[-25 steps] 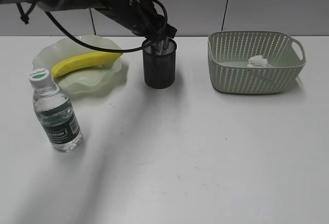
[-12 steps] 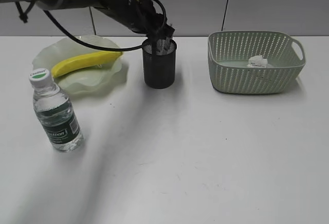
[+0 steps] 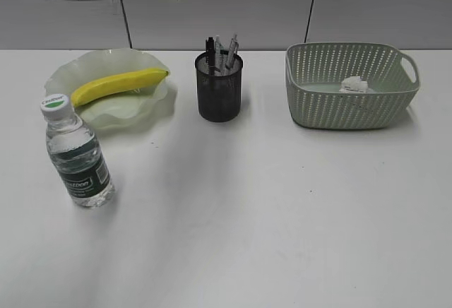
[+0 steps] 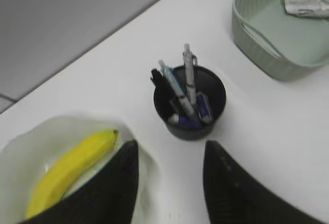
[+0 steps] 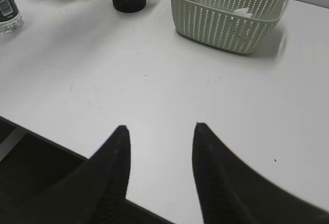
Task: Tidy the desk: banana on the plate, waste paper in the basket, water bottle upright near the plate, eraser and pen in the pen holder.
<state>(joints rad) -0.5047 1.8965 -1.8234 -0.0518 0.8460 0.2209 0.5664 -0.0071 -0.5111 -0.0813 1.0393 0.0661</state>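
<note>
yellow banana [image 3: 116, 84] on plate [image 3: 152, 107], pens [image 3: 220, 54] in pen holder [image 3: 219, 96], waste paper [image 3: 353, 84] in basket [image 3: 339, 107], water bottle [image 3: 75, 154] upright on table [image 3: 268, 209]; left end effector [image 4: 169, 180] and right end effector [image 5: 159, 147] parted, empty.

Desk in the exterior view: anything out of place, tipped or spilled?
Nothing stands out. The banana lies on the plate, the water bottle stands upright beside it, pens sit in the pen holder, and the waste paper is in the basket.

Banana [image 3: 119, 84] on plate [image 3: 145, 61], pens [image 3: 220, 55] in pen holder [image 3: 219, 96], bottle [image 3: 75, 152] upright
</note>
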